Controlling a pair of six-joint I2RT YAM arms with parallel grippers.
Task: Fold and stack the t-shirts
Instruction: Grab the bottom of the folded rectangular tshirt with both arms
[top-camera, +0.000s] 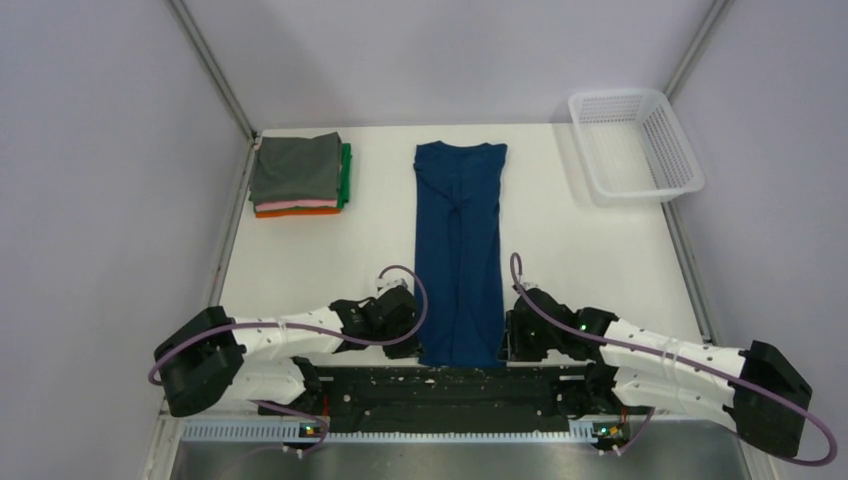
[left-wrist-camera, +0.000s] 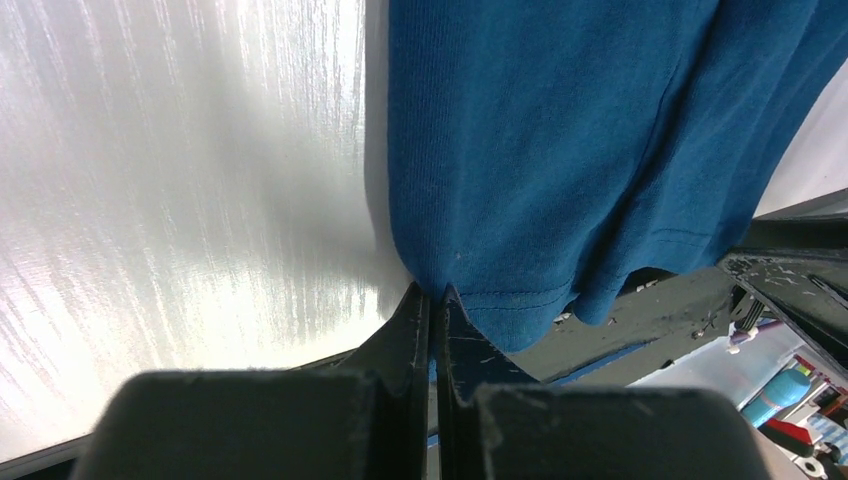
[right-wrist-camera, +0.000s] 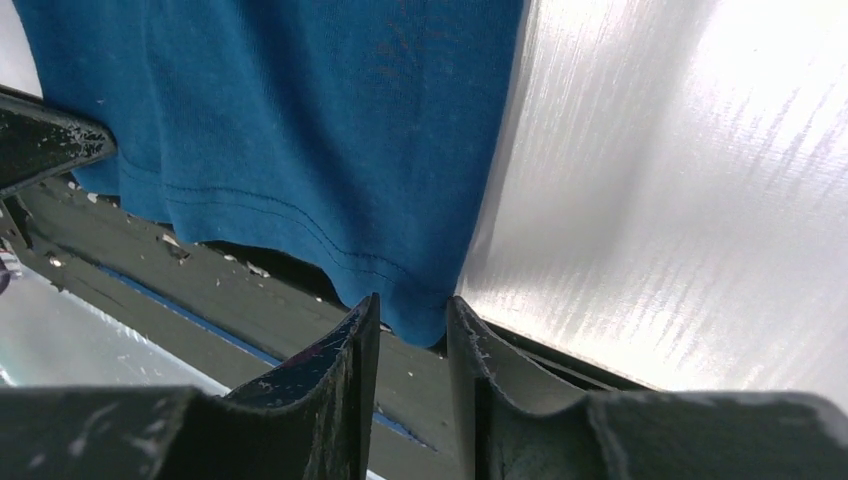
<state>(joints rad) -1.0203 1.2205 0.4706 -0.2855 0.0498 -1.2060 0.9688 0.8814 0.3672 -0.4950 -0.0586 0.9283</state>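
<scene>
Where the bench (top-camera: 300, 270) runs from near to far down its middle, the navy t-shirt (top-camera: 460, 250) lies flat as a long narrow strip. Its side portions are folded inward. The collar is at the far end. The hem is at the near end, where it reaches the bench edge and laps onto the black strip (top-camera: 440, 385) in front of the arm bases.

Left gripper (top-camera: 410, 338): sits low at the near left corner of the hem. In the left wrist view its fingers (left-wrist-camera: 405, 330) are drawn almost together, and the corner of the cloth runs into the thin slit between them. Finding: clamped on the shirt corner.

Right gripper (top-camera: 508, 345): sits low at the near right corner of the hem. In the right wrist view its fingers (right-wrist-camera: 362, 340) stand a little apart and the hem corner hangs in the gap between the tips. Whether the pads are pressing the cloth cannot be told.

Stack of folded shirts (top-camera: 298, 175): at the far left of the bench, well apart from the navy t-shirt. Grey is on top, with pink and orange edges showing beneath on the near side and green along the right side.

Basket (top-camera: 635, 193): white mesh, at the far right corner of the bench, upright, with nothing visible in it.
</scene>
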